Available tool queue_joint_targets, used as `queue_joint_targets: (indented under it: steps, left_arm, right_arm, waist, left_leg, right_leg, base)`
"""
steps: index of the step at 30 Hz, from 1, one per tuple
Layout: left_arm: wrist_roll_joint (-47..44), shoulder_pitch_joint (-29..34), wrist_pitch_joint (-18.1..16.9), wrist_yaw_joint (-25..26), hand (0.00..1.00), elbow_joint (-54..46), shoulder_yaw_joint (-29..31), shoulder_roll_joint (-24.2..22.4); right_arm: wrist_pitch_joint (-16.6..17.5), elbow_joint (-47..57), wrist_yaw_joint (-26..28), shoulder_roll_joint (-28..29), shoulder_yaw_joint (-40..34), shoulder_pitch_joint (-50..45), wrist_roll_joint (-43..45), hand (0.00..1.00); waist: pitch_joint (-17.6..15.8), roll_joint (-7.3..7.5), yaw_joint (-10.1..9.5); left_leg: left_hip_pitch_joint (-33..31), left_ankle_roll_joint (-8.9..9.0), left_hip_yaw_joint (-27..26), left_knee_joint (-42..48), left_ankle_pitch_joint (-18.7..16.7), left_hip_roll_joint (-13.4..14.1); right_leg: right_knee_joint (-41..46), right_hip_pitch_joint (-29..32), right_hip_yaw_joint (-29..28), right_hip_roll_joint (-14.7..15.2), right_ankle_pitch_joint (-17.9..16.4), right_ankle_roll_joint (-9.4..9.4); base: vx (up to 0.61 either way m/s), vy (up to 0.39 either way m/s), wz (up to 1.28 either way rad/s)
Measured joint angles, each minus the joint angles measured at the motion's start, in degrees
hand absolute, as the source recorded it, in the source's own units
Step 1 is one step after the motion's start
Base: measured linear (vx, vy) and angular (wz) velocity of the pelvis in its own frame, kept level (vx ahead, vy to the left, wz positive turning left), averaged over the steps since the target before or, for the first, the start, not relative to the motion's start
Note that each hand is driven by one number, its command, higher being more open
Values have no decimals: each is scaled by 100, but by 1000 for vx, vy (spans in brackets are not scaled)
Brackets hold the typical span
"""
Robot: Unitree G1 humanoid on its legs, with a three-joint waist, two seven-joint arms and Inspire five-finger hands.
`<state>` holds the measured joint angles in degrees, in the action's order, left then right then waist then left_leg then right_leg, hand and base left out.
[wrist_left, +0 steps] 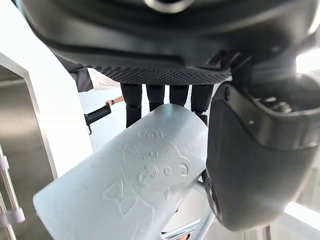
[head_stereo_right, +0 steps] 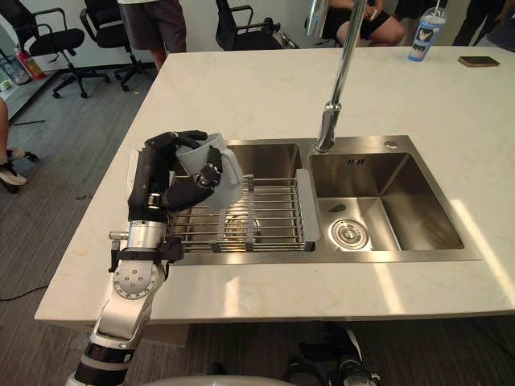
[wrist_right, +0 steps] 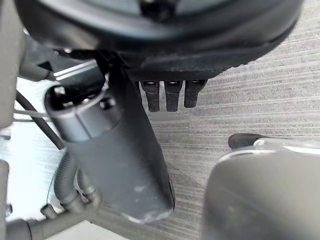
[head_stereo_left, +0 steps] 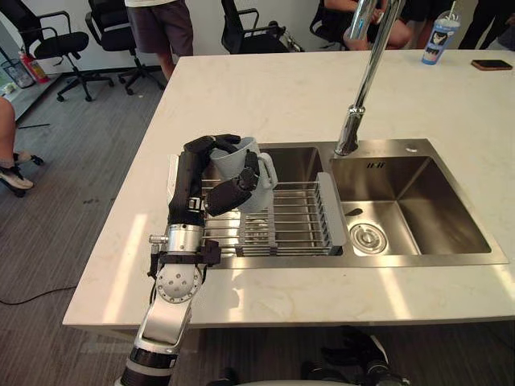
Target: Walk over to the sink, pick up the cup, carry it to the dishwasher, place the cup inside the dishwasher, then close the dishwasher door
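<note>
I see a pale stone counter [head_stereo_left: 265, 88] with a stainless double sink [head_stereo_left: 418, 201], a blue-white tumbler [head_stereo_left: 440, 40] and a dark phone [head_stereo_left: 492, 64].

No readable text, numbers or signs; cup [wrist_left: 125, 190] relief pattern shows no legible lettering.

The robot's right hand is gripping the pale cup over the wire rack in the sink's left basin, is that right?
No, the left hand grips the pale cup, as the left eye view shows; the right hand hangs empty. The rest stands: the cup is over the wire rack in the sink's left basin.
</note>
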<state>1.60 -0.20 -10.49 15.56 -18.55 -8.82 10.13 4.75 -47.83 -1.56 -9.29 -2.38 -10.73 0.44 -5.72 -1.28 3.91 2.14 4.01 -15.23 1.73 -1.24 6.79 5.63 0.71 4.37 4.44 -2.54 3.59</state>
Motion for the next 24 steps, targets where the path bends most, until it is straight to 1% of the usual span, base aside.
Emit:
queue_joint_targets:
  steps: [2, 4, 6, 7, 8, 9, 10, 11, 12, 13, 14, 15, 16, 17, 18, 19, 20, 21, 22, 23, 24]
  left_arm:
    - [-113, 55, -48, 86, 30, -147, 32, -105]
    - [-210, 35, -107, 152, 30, -205, 72, -171]
    - [-288, 24, -106, 239, 30, -205, 74, -238]
    - [-292, 23, -106, 286, 30, -206, 74, -278]
    - [-356, 16, -117, 295, 30, -248, 93, -328]
    - [-389, 0, -137, 290, 30, -293, 154, -334]
    - [-404, 10, -160, 297, 30, -300, 206, -343]
    - [-482, 71, -179, 309, 30, -324, 311, -366]
    - [-532, 139, -203, 324, 30, -424, 456, -399]
    - [-628, 182, -269, 367, 30, -525, 654, -429]
    - [-659, 185, -283, 446, 30, -600, 751, -438]
    - [-719, 184, -301, 484, 30, -654, 766, -506]
    - [-725, 183, -313, 484, 30, -674, 760, -518]
    - [-731, 181, -311, 483, 30, -672, 751, -517]
    - [-739, 195, -292, 482, 30, -634, 731, -561]
    - [-743, 302, -250, 471, 30, -621, 662, -604]
    - [-776, 406, -252, 468, 30, -650, 587, -610]
    - [-815, 422, -255, 454, 30, -657, 543, -611]
    - [-896, 414, -271, 430, 30, -668, 463, -606]
    - [-984, 428, -291, 423, 30, -707, 374, -632]
    - [-1053, 434, -312, 417, 30, -777, 241, -636]
  right_arm:
    - [2, 11, -77, 18, 0, 133, -1, 90]
    - [1, 33, -129, 38, 4, 298, -2, 90]
    - [-2, 160, -207, 55, 16, 318, -2, 90]
    - [-1, 254, -232, 48, 11, 288, -2, 90]
    - [6, 365, -268, 45, -13, 253, -2, 90]
    - [13, 387, -276, 58, -6, 262, -2, 90]
    - [10, 383, -278, 67, 21, 239, -2, 90]
    - [11, 374, -262, 69, 49, 150, -2, 90]
    - [11, 361, -239, 69, 49, 115, -1, 90]
    - [12, 355, -229, 66, 51, 142, -1, 90]
    - [7, 350, -229, 48, 59, 184, -1, 90]
    - [7, 348, -232, 27, 59, 258, 0, 90]
    - [8, 349, -232, 28, 59, 322, 6, 90]
    - [8, 346, -233, 26, 56, 375, 15, 90]
    - [7, 314, -246, -6, 42, 464, 46, 90]
    - [7, 277, -288, -8, 51, 494, 67, 90]
    - [30, 276, -296, 10, 57, 475, 75, 90]
    - [62, 281, -313, 6, 48, 456, 90, 90]
    - [106, 322, -376, 4, 2, 451, 177, 90]
    - [123, 360, -416, 32, -112, 425, 221, 90]
    - [123, 399, -481, -15, -139, 342, 247, 90]
  waist:
    - [10, 69, -12]
    - [-18, 114, 1]
    - [-86, 161, 10]
    - [-137, 169, 11]
    - [-131, 153, -11]
    - [-170, 178, -11]
    - [-170, 221, -14]
    - [-155, 251, -62]
    - [-131, 290, -163]
    - [-107, 302, -281]
    - [-96, 290, -374]
    - [-65, 241, -483]
    - [-66, 242, -492]
    - [-80, 248, -475]
    - [-156, 160, -451]
    - [-186, 113, -425]
    - [-189, 109, -413]
    - [-190, 103, -403]
    - [-190, 145, -387]
    - [-228, 185, -303]
    - [-223, 188, -298]
  left_leg:
    - [-194, -19, -204, 169, -92, 8]
    - [-448, -68, -294, 436, -188, 8]
    - [-567, -132, -261, 756, -319, 4]
    - [-569, -182, -240, 862, -367, -7]
    - [-626, -273, -231, 840, -402, 10]
    - [-655, -305, -235, 904, -407, -13]
    - [-675, -332, -207, 956, -400, -56]
    - [-707, -370, -142, 1015, -387, -135]
    - [-814, -386, -105, 1120, -375, -174]
    - [-1054, -380, -100, 1271, -348, -205]
    - [-1282, -383, -97, 1352, -271, -204]
    - [-1521, -394, -61, 1225, -59, -196]
    - [-1659, -366, 7, 1133, 84, -189]
    - [-1736, -361, 59, 1108, 163, -194]
    - [-1773, -356, 164, 1085, 284, -141]
    - [-1722, -308, 275, 1067, 378, -40]
    - [-1707, -264, 398, 1165, 430, 66]
    - [-1733, -242, 472, 1210, 484, 80]
    - [-1771, -135, 700, 1048, 799, 43]
    - [-1833, -313, 666, 1431, 592, 73]
    - [-1840, -412, 591, 2123, 53, 130]
  right_leg:
    - [228, 337, -220, 12, 3, 10]
    - [504, 686, -382, 38, 2, 15]
    - [808, 850, -364, 121, 0, 34]
    - [978, 892, -321, 157, 12, 78]
    - [865, 799, -309, 183, -19, 313]
    - [1388, 869, -279, 242, -316, 266]
    - [2035, 929, -270, 322, -668, 175]
    - [2919, 825, -230, 386, -1041, 312]
    - [3242, 612, -217, 385, -1196, 385]
    - [3002, 420, -219, 382, -1340, 418]
    - [2559, 376, -222, 322, -1471, 385]
    - [1955, 352, -185, 245, -1496, 355]
    - [1531, 271, -126, 204, -1532, 271]
    - [1312, 216, -92, 181, -1556, 148]
    - [1178, 165, -30, 83, -1457, -9]
    - [1098, 26, 46, -59, -1364, -89]
    - [1123, -54, 94, -202, -1328, -138]
    - [1137, -78, 149, -261, -1313, -165]
    - [1128, -51, 347, -208, -1282, -312]
    - [1153, -9, 542, -156, -1224, -420]
    - [1145, 31, 661, -113, -1142, -478]
  base:
    - [-1, 24, -43]
    - [-47, 42, -39]
    - [-70, 48, -20]
    - [-125, 55, -2]
    - [-170, 45, 5]
    - [-151, 33, 15]
    - [-101, 7, 28]
    - [-90, -35, 32]
    - [-96, -59, 25]
    - [-151, -94, 10]
    - [-196, -102, 7]
    - [-199, -103, 15]
    - [-172, -91, 25]
    - [-174, -96, 32]
    - [-229, -123, 33]
    - [-279, -160, 33]
    - [-184, -109, 30]
    - [-213, -100, 50]
    - [-307, -102, 70]
    - [-415, -117, 81]
    - [-347, -79, 69]
